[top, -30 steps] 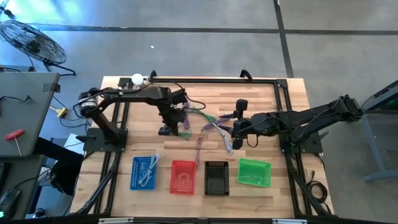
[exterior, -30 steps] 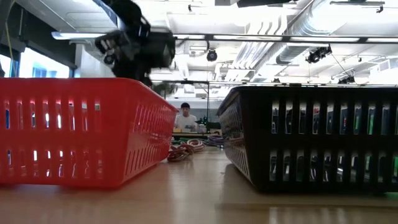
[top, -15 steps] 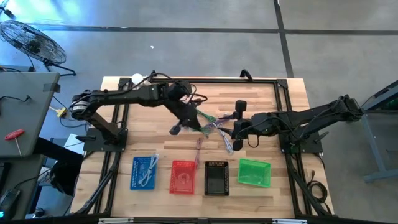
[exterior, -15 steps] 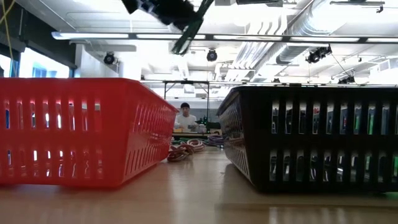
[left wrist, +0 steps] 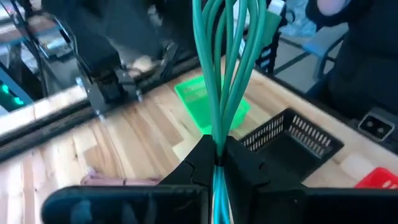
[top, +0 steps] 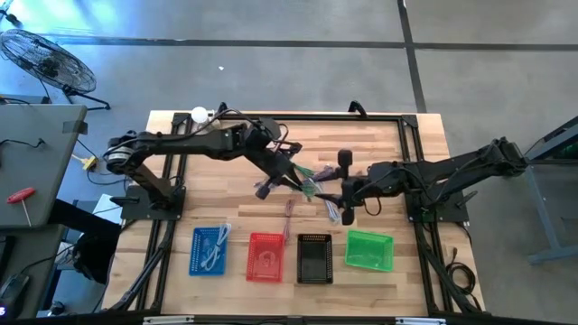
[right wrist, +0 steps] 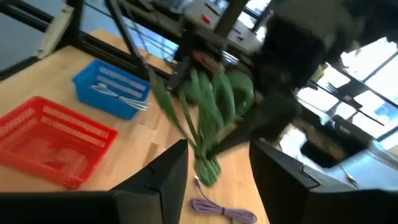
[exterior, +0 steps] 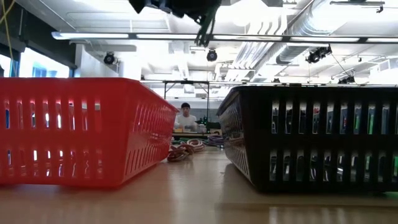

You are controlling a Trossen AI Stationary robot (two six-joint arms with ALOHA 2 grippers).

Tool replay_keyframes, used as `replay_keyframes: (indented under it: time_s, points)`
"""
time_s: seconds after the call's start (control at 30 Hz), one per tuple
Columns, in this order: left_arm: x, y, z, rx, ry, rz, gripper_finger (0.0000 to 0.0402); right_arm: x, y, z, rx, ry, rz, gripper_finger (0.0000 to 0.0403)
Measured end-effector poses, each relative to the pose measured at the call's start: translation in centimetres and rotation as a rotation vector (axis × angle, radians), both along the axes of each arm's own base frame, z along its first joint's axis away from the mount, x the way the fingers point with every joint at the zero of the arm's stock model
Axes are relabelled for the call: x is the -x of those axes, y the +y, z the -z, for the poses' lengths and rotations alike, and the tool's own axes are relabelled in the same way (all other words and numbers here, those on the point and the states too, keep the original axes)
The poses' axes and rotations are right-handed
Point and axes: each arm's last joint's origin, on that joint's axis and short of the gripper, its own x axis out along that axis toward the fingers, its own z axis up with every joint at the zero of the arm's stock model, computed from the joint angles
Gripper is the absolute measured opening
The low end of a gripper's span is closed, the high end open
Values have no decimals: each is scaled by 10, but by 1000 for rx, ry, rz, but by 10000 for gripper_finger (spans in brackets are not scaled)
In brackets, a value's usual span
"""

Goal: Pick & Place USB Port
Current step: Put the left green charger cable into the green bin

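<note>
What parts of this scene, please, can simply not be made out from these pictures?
- Low view: the red basket and black basket walls hide their contents and most of the table.
- Right wrist view: motion blur smears the green cable and the arm holding it.
- High view: the cables' plug types are too small to tell.
- Left wrist view: the left gripper covers the cable's lower end.

Left gripper (left wrist: 217, 163) shut on green cable (left wrist: 225, 68) above baskets.
</note>
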Motion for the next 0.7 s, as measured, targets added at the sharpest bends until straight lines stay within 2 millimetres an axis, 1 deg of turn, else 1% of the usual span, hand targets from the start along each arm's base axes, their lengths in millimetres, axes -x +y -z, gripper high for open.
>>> replay_keyframes:
  time_s: [0.1,0.23,0.5,0.6,0.7]
  points:
    - [-8,0,2,-15,-49,12,17,-2,2,0,-8,-9,-41,164]
    - [-15,1,7,-23,-68,13,17,-4,2,2,1,-2,-68,164]
    - [-15,1,5,-26,-90,21,17,-8,3,6,20,10,-69,162]
    - [-16,1,5,-27,-94,21,17,-8,3,6,37,7,-75,145]
    - [-16,1,5,-28,-96,21,17,-9,3,4,37,-9,-74,113]
